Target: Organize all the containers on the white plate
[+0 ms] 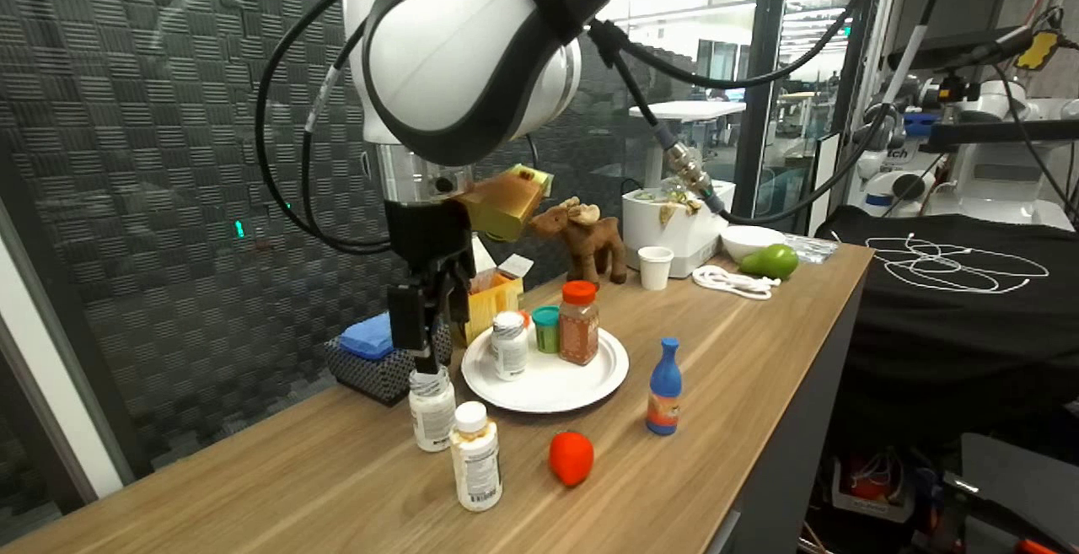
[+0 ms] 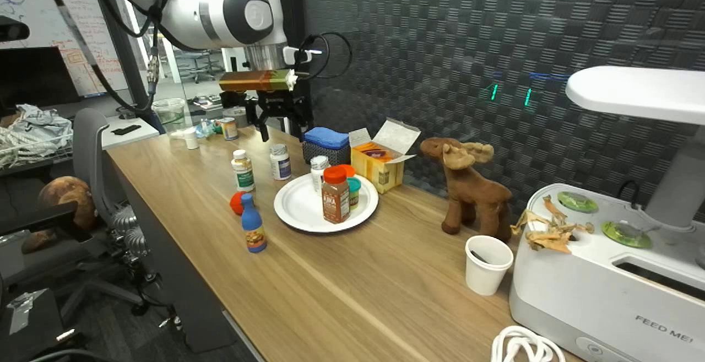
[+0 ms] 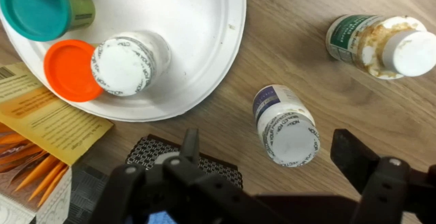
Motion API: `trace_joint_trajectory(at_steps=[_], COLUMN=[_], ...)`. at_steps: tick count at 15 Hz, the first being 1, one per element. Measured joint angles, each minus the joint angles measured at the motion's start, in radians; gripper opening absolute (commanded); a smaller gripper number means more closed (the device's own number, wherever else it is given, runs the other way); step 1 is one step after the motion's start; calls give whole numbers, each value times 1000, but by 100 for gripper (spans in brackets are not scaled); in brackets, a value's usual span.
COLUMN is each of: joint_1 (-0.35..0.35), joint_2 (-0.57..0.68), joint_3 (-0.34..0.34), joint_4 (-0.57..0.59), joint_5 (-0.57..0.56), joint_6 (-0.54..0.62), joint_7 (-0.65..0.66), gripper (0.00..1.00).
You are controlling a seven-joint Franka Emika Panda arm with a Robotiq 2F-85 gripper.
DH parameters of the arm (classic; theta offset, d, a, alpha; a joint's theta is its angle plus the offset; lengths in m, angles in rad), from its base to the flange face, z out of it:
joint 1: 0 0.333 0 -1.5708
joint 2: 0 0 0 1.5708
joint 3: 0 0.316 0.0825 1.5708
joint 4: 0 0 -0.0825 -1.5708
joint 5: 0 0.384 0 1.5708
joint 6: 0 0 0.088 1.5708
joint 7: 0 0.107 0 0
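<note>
My gripper [image 3: 265, 132] stands open in the wrist view, its fingers spread to either side of a white bottle with a purple label [image 3: 277, 106] and not gripping it. That bottle is upright on the table, beneath the gripper in both exterior views. A green-labelled white bottle [image 3: 356, 43] stands beside it. The white plate [image 2: 292, 207] carries a red-capped jar [image 2: 335, 199], a teal-lidded tub [image 1: 547, 330], an orange-lidded tub [image 3: 71, 70] and a white sealed-cap bottle [image 1: 510, 350]. Off the plate, closer to the table's front edge, stands a blue bottle [image 2: 253, 227].
A black patterned box [image 2: 322, 155] with a blue cloth on top and an open yellow carton [image 2: 380, 172] stand behind the plate. A red fruit [image 1: 571, 458] lies near the green-labelled bottle. A plush moose [image 2: 473, 191] and a paper cup [image 2: 484, 274] stand further along.
</note>
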Motion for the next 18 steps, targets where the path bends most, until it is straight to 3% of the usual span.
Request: trace_joint_trajectory(at_steps=[18], joint_1=[15], joint_2=[35], joint_3=[11], joint_4=[1], joint_5=[-30], joint_6=[9], joint_7=[23], gripper=[100])
